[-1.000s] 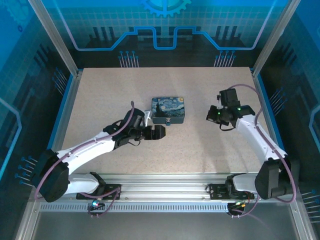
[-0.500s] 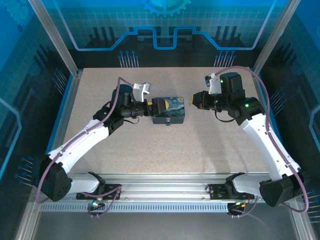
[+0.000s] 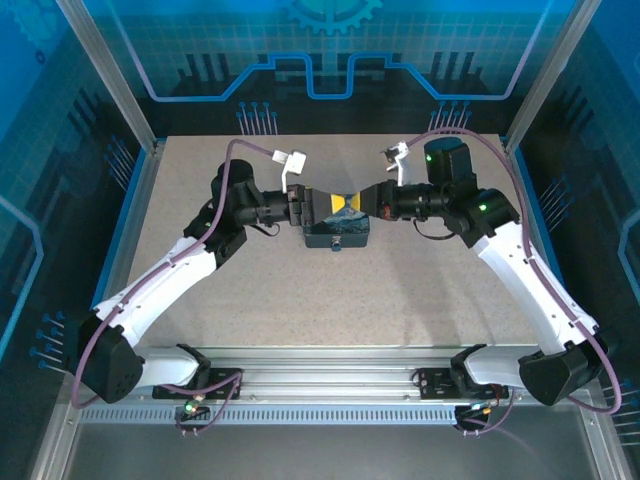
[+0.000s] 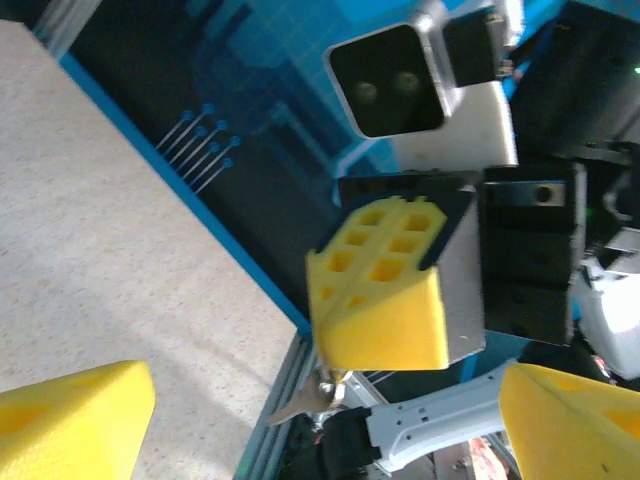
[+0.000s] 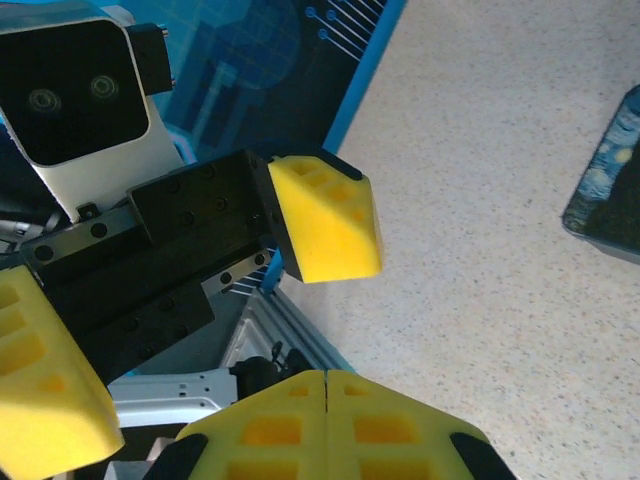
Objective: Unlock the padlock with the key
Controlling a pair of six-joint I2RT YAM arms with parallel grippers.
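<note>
A dark tin box with a blue swirl print lies on the table mid-back; its corner shows in the right wrist view (image 5: 612,190). Both grippers hang well above it, tip to tip. My right gripper (image 3: 355,203) (image 5: 327,400) has its yellow pads pressed together. In the left wrist view a small metal key (image 4: 318,395) pokes out from under those pads. My left gripper (image 3: 325,205) (image 4: 320,440) is open, with its yellow pads (image 4: 75,420) spread wide to either side of the right gripper's tip.
The speckled table (image 3: 330,290) is walled by blue panels and aluminium posts (image 3: 130,110). A metal rail (image 3: 330,385) with both arm bases runs along the near edge. Cables loop above both wrists.
Both arms have swung in from the sides and risen over the tin box. The left gripper came from the front left, the right from the right. They now face each other.
</note>
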